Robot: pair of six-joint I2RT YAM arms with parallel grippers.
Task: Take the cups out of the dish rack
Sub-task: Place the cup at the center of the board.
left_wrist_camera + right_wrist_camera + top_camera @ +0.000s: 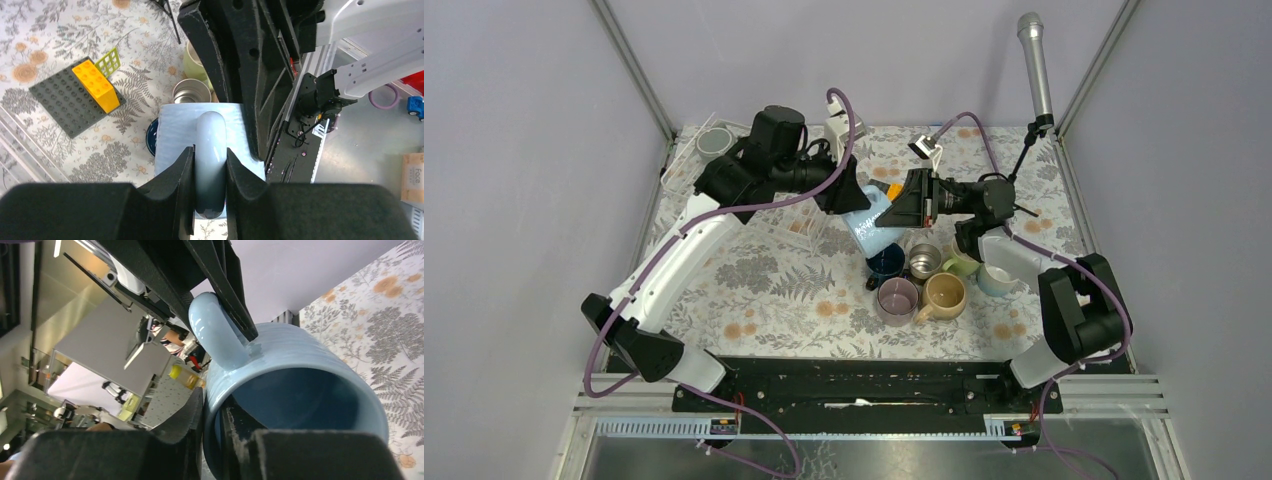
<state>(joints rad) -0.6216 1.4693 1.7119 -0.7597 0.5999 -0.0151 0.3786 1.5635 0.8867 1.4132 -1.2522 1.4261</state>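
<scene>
One ribbed blue mug [870, 224]: left hand [209, 172] grips handle, right hand [212, 432] rim.

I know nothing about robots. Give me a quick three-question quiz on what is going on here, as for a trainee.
1. True or false: the left gripper and the right gripper both grip the blue mug.
2. Which part does the left gripper clamp? A rim, B handle, C base.
3. Fill in: the yellow block rests on the dark ___ plate.
Key: 1 true; 2 B; 3 grey.
</scene>
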